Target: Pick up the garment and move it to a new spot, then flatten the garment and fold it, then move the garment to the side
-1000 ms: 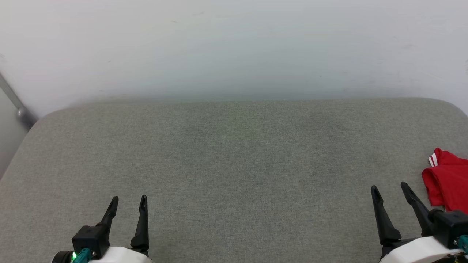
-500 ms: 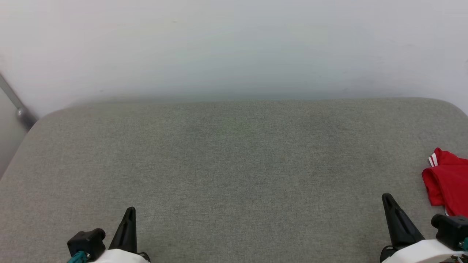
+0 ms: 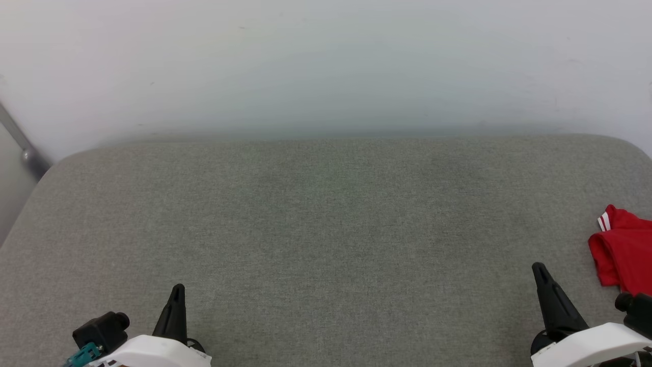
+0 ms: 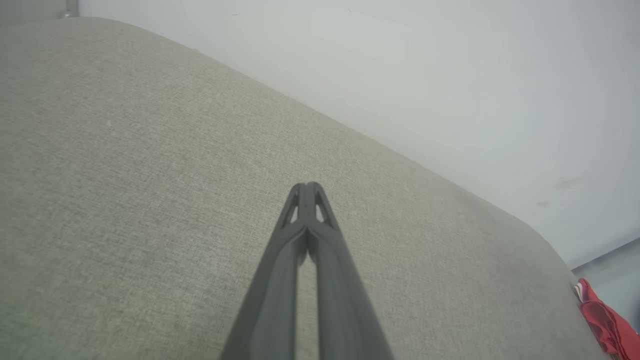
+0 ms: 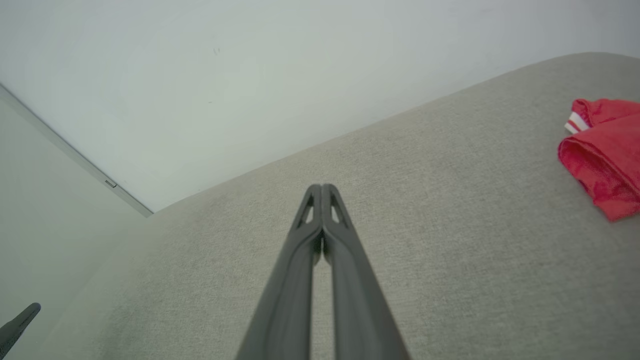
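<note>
Both grippers are clamped all the way closed with nothing in them. The left gripper (image 3: 177, 291) sits at the lower left of the head view, its 2 long dark fingers pressed into 1 spike. The left wrist view shows the tips meeting, with just a thin slit between the fingers further down. Same deal for the right gripper (image 3: 538, 269) at the lower right: tips touching, holding nothing. Both point out over the big grey-green woven fabric pad (image 3: 326, 229), which has rounded corners and backs onto a plain pale wall (image 3: 326, 61). The red jersey-style garment (image 3: 622, 250) is lying bunched up on the pad, way over at the right edge of the head view and partly cut off by the frame. A bit of red-and-white striped trim pokes out at its top left. It's near the right gripper, off to its right and a little further back, not touching it, and well apart from the left one. A thin grey metal bar (image 3: 20, 145) slants down the wall by the pad's far left corner.
</note>
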